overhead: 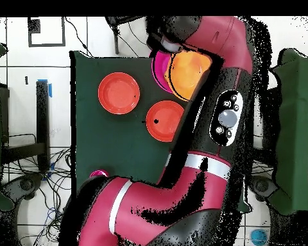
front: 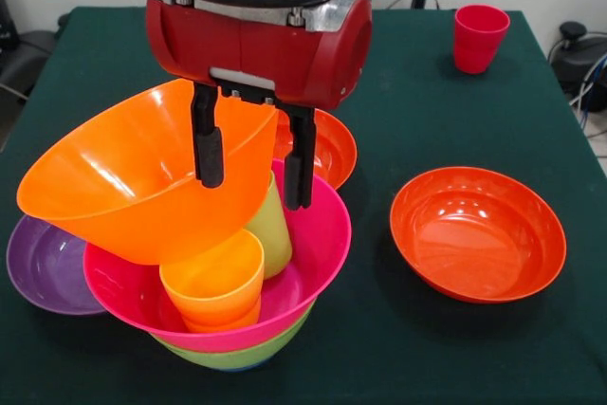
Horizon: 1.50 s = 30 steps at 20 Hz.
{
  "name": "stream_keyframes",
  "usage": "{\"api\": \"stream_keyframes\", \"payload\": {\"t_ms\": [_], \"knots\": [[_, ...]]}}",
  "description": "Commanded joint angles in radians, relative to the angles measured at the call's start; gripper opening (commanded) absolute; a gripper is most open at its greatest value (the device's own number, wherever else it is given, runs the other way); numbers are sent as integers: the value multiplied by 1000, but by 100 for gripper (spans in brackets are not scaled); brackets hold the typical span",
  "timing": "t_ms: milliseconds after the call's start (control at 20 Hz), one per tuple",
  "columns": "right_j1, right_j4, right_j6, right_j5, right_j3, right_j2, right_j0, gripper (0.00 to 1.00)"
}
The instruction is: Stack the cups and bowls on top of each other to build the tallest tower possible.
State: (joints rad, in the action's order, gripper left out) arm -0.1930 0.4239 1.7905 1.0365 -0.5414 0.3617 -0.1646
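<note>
The tower stands at the front left: a blue bowl lowest, then a lime-green bowl (front: 248, 352), with a magenta bowl (front: 318, 239) nested in it. Inside the magenta bowl stand a yellow-orange cup (front: 213, 282) and a lime green cup (front: 271, 227). A deep orange bowl (front: 123, 182) (overhead: 185, 70) leans tilted on them, mouth up and to the left. My gripper (front: 253, 163) is open and straddles this bowl's right wall, one finger inside and one outside. A red cup (front: 479, 37) stands alone at the far right corner.
A purple bowl (front: 43, 267) lies left of the tower, partly under it. One shallow red-orange bowl (front: 477, 232) (overhead: 119, 93) sits to the right; another (front: 330, 147) (overhead: 165, 120) lies behind the tower. In the overhead view the arm covers the gripper.
</note>
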Motion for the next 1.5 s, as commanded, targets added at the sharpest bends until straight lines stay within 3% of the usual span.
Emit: {"api": "stream_keyframes", "payload": {"t_ms": [50, 450, 850, 1300, 1500], "knots": [[-25, -87, -130, -29, -168, -120, 7, 100], [-83, -87, -121, -10, -228, -126, 15, 100], [-115, -83, -83, 75, -202, -114, 32, 100], [-134, -88, -77, 57, -238, -126, 42, 100], [-125, -93, -89, -5, -274, -144, 38, 100]]}}
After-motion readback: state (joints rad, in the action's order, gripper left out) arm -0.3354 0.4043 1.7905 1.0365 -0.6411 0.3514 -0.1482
